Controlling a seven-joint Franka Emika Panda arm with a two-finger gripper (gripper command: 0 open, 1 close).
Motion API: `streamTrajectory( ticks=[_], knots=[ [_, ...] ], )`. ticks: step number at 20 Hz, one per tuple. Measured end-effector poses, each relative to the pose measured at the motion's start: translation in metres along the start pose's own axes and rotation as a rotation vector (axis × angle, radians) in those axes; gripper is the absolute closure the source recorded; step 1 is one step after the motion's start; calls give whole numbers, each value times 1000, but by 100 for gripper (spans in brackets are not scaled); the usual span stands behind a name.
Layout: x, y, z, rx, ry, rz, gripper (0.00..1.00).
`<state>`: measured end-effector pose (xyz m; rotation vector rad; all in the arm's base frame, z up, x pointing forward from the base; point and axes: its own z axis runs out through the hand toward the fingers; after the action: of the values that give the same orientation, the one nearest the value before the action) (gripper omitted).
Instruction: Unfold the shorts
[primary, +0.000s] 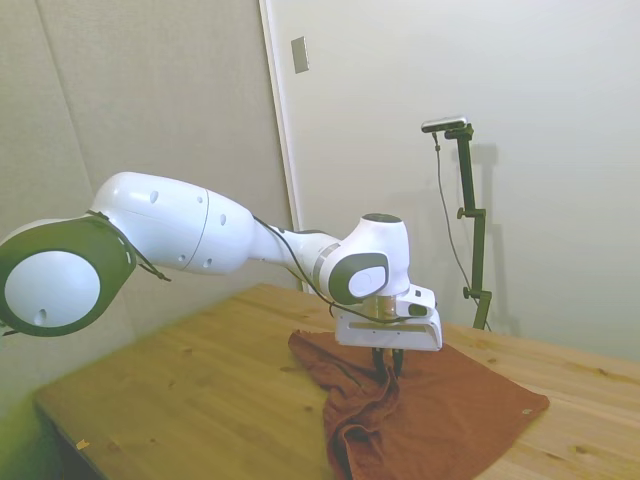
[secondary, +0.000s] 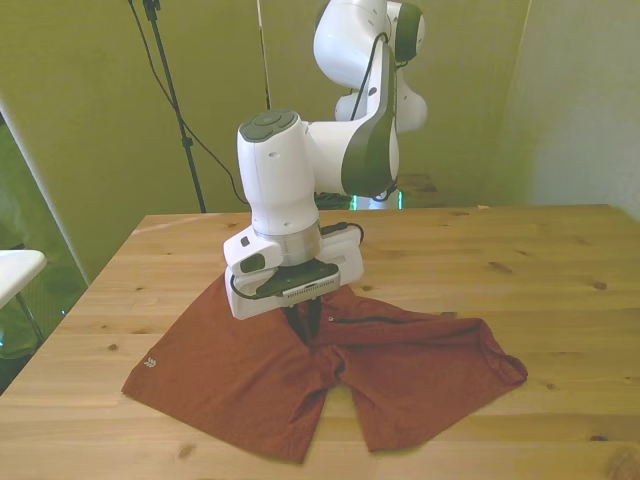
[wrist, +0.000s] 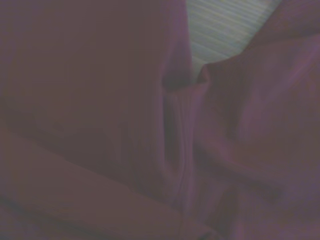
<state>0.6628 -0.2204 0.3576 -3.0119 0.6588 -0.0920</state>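
Note:
The rust-brown shorts (primary: 455, 410) lie spread on the wooden table (primary: 190, 390), both legs pointing toward the near edge in the front view. My gripper (primary: 388, 364) stands low over their middle, where the two legs meet, and its dark fingers are shut on a raised ridge of the cloth. In the front view the gripper (secondary: 305, 322) sits just left of the dark slit in the cloth, with the shorts (secondary: 220, 370) wider on the front view's left. The wrist view is filled by blurred folds of the shorts (wrist: 100, 100).
Bare table (secondary: 510, 250) lies on the front view's right and behind the shorts. A white object's edge (secondary: 15, 268) pokes in beyond the table's left side. A strip of table (wrist: 225, 25) shows between folds in the wrist view.

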Motion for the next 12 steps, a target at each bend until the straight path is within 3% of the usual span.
streamTrajectory(
  ticks=[6,12],
  knots=[
    [-20,-13,-21,-7,17,-20,100],
    [-81,-46,-38,-38,57,-81,100]
  ],
)
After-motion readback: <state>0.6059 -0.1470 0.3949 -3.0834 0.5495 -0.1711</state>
